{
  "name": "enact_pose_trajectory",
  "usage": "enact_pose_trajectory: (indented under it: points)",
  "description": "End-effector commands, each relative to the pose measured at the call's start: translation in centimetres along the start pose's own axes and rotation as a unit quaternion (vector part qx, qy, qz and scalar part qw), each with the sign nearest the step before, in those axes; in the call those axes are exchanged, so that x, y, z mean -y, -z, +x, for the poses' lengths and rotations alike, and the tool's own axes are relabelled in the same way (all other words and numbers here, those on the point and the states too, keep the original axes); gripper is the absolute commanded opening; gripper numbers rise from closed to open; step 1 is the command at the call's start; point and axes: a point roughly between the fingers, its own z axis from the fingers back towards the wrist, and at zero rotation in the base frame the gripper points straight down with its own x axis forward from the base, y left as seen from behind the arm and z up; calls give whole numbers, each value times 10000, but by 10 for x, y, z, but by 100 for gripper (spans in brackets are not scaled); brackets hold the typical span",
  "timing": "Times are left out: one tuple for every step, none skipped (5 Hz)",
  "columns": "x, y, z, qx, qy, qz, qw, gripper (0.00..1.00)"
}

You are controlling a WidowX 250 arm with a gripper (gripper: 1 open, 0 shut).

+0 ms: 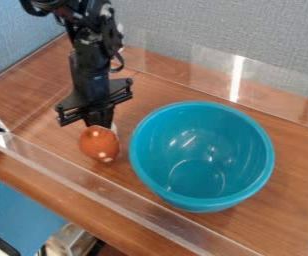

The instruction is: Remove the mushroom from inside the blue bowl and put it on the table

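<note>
A reddish-brown wood-grain surface [37,95], edged by low clear acrylic walls [237,75], is seen from above and in front. A black robot arm [90,45] reaches down from the upper left, with its pincer [98,124] pointing straight down. A thin black crossbar sits slanted just above the fingertips, its right end higher than its left.

The pincer is pressed together on the top of the mushroom [99,146], pinching it from above. The mushroom is a small reddish-brown oval directly beneath the fingers. Its long axis runs close to upright, in line with the pincer, and it leans only slightly. A small pale patch shows low on the side nearest the camera. Which end is the cap and which the stem cannot be told at this size.

The mushroom is outside the blue bowl [246,150], low over the wood on the bowl's left side and near its rim but not touching it. Whether its underside rests on the surface or hangs just above it cannot be told.

The bowl is large, round, glossy and teal. It sits upright at right of centre, with its smooth inside open to view.
</note>
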Motion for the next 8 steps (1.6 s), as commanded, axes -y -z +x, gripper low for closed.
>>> enact_pose_trajectory:
  points:
    - [3, -9, 12, 147, 14, -207, 9997, 0]
    - [0, -8, 13, 152, 120, -240, 9995, 0]
    - [-6, -2, 18, 186, -354, -181, 9990, 0]
    - [-11, 2, 21, 220, -813, -122, 9964, 0]
    - [-13, -3, 27, 248, -989, -116, 9947, 0]
    - [-15, -8, 34, 266, -1156, -105, 9929, 0]
    - [-15, -12, 40, 285, -1306, -94, 9910, 0]
    - [-12, -14, 48, 266, -1005, -160, 9945, 0]
